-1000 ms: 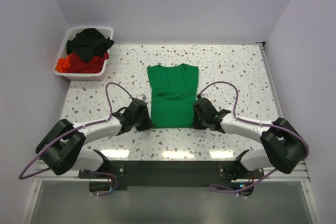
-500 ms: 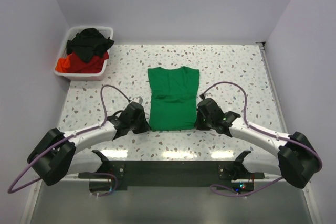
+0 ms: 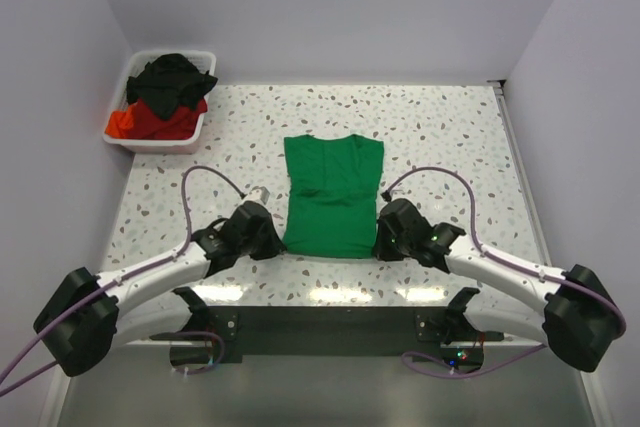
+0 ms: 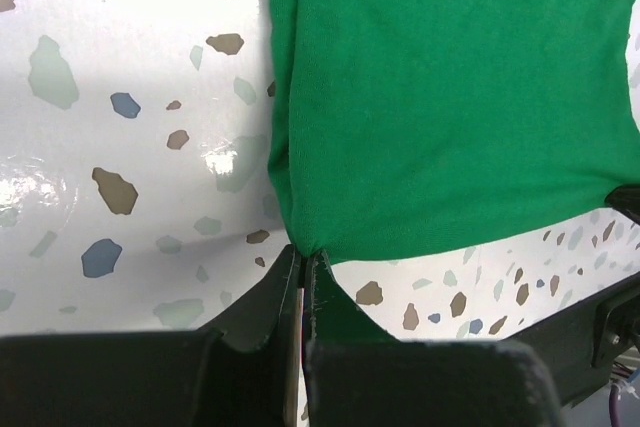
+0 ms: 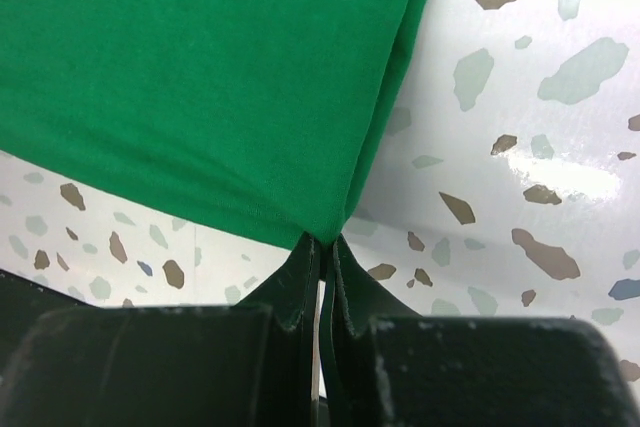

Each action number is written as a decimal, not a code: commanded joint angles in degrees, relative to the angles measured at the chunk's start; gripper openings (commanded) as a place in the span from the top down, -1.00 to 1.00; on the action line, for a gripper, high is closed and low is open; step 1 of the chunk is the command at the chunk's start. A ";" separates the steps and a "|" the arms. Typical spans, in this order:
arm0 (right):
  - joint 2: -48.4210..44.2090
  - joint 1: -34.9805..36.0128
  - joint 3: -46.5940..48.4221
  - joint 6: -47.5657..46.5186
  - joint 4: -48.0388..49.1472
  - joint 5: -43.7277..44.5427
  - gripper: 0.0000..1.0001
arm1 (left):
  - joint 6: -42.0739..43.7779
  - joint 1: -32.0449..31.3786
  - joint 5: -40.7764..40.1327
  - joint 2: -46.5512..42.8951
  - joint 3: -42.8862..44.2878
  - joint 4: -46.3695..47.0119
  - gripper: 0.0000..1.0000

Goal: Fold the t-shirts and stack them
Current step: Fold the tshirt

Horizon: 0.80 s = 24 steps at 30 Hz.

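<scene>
**Both claws pinch the near corners of the green t-shirt**

From above, the green t-shirt (image 3: 333, 195) lies flat at the middle of the speckled counter (image 3: 450, 137), folded into a narrow upright panel with its neckline toward 12 o'clock. The left claw (image 3: 276, 245) sits at the shirt's 7 o'clock corner and the right claw (image 3: 384, 247) at its 5 o'clock corner. This view alone shows the white bin (image 3: 163, 143) at 10 o'clock on the counter, with a black t-shirt (image 3: 172, 77) heaped over a red t-shirt (image 3: 150, 123) inside it. From this height the fingertips are too small to read.

The wrist cameras settle that. In the left wrist view the left claw (image 4: 305, 269) is closed to a slit, and the corner of the green t-shirt (image 4: 440, 97) is nipped between its tips, with fabric spreading away toward 1 o'clock. In the right wrist view the right claw (image 5: 326, 247) is likewise pressed almost together on the other corner of the green t-shirt (image 5: 200, 77), the cloth fanning out toward 11 o'clock. Doubled layers show along the folded side edge in both close views.
</scene>
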 commanded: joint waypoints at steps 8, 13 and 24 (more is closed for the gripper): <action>-3.94 0.62 6.74 -1.62 -8.14 4.54 1.00 | 0.00 -4.26 -11.54 -4.08 6.55 -7.05 1.00; -3.33 0.53 11.83 -3.03 -9.64 6.38 1.00 | 0.09 -6.12 -16.39 -4.43 12.17 -9.61 1.00; -4.29 0.62 15.62 -4.78 -10.61 5.95 1.00 | -1.23 -11.04 -24.21 -7.51 16.75 -15.15 1.00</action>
